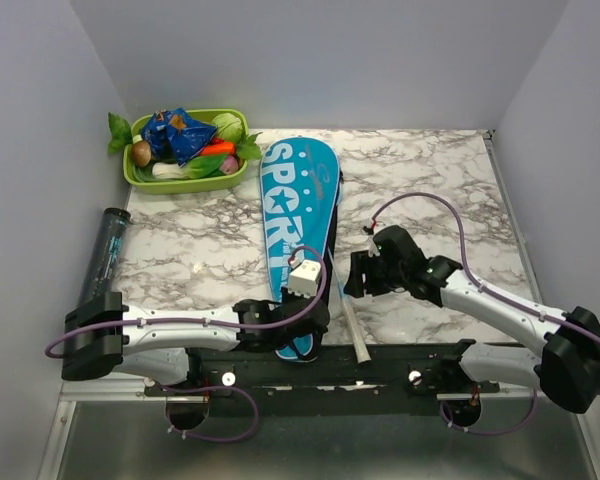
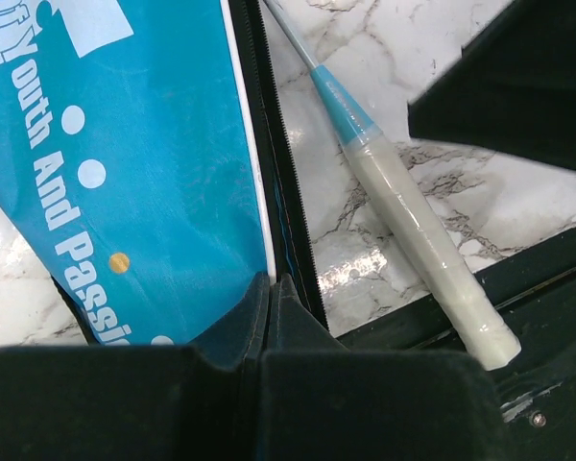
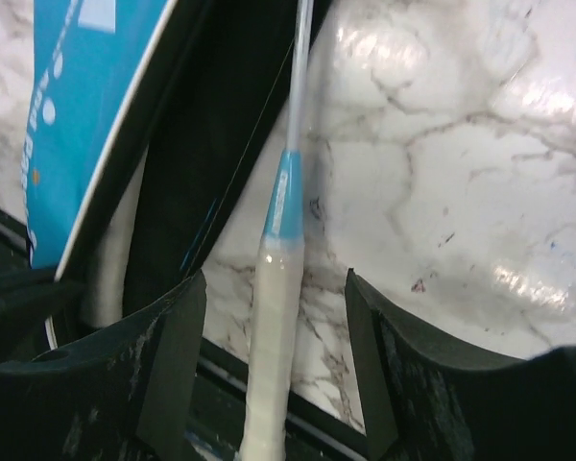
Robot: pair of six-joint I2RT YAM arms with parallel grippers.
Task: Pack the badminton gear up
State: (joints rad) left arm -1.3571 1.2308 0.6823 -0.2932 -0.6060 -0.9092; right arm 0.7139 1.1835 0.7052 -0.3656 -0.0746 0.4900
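Marble table [image 1: 430, 190]: cover [image 1: 298, 200], racket [image 1: 355, 335], tube [image 1: 108, 250], green tray [image 1: 140, 178].

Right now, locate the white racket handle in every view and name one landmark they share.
Top external: the white racket handle lies bottom centre, just right of the blue cover.
Left wrist: the handle runs diagonally across the right half, with the cover filling the left.
Right wrist: the handle stands lower centre, with the cover at upper left.
Shared landmark: the blue cover, left of the handle in all three.
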